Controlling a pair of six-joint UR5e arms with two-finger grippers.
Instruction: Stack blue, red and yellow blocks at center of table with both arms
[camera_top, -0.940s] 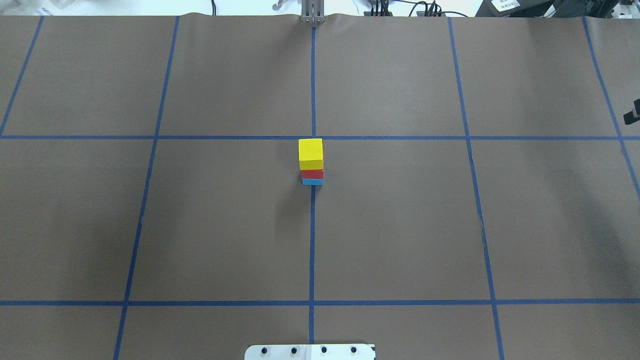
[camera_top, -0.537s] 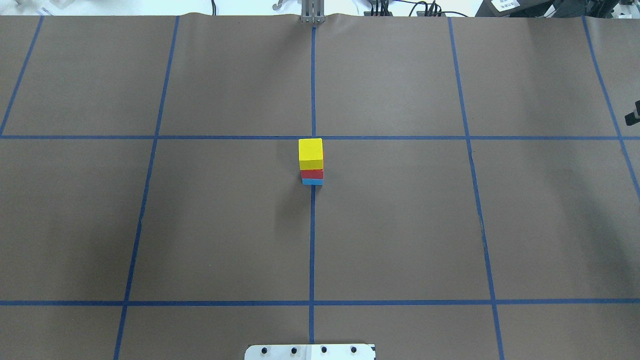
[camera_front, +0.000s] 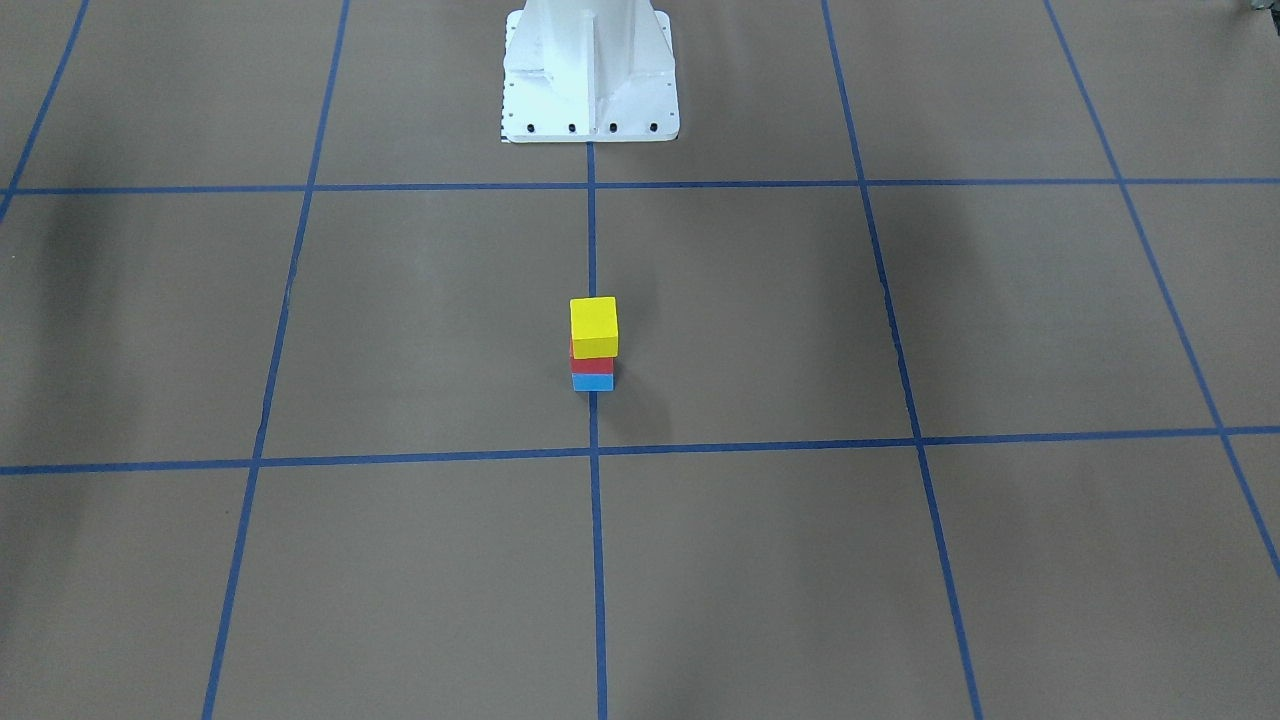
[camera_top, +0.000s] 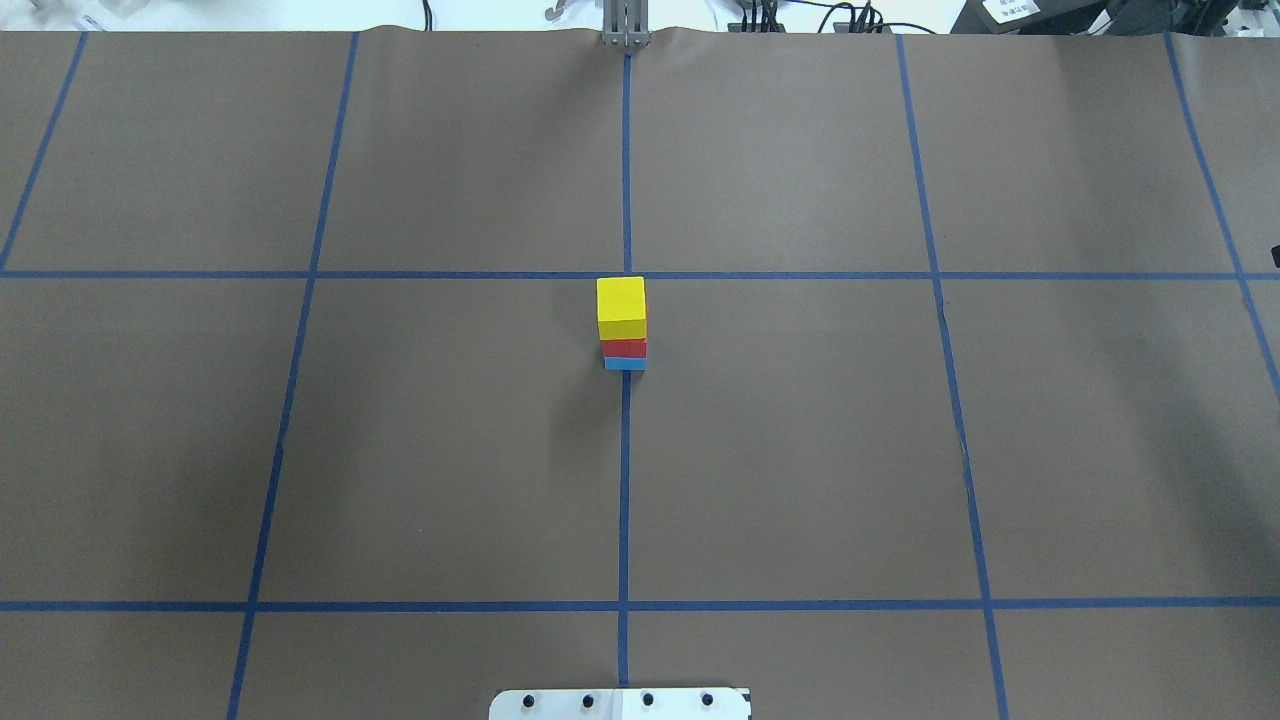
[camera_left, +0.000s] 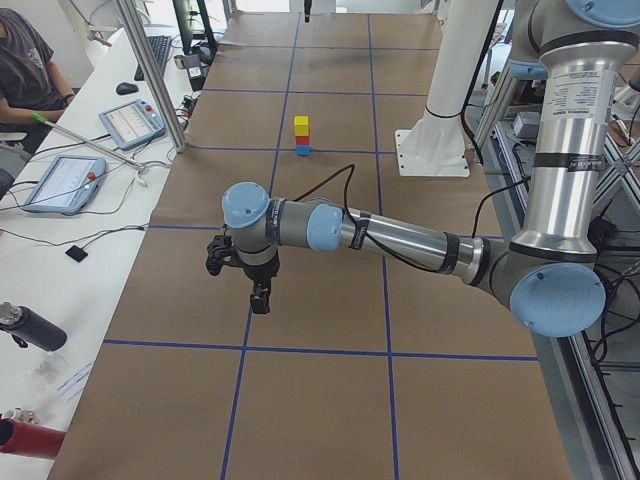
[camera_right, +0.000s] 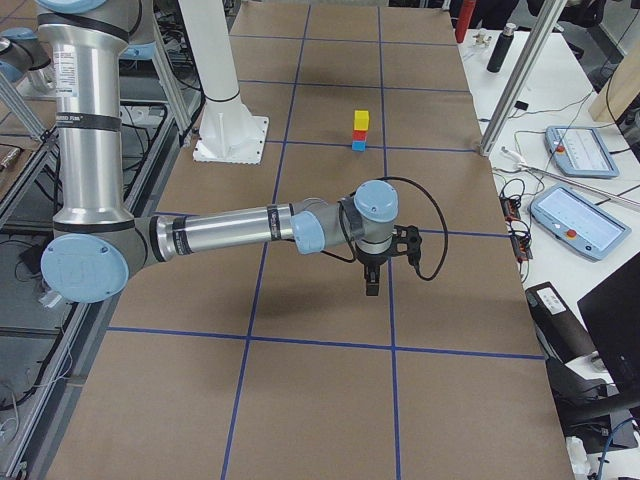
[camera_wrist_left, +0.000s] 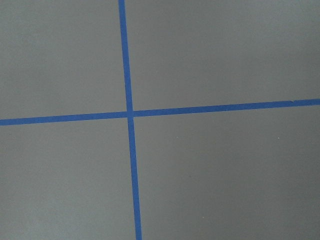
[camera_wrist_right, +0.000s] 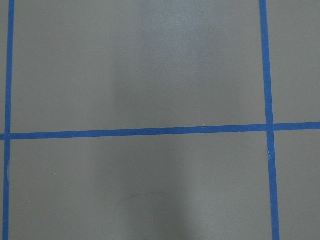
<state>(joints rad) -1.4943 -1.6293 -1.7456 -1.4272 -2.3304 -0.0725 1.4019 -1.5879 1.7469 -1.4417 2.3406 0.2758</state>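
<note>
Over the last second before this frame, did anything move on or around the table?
Only the right gripper: its dark tip at the overhead view's right edge slid further right, almost out of that frame. Nothing was taken hold of or let go. The stack stayed put, with the yellow block on the red block on the blue block.

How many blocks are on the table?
3, in one stack at the centre of the table: blue block at the bottom, red block on it, yellow block on top. No others show.
</note>
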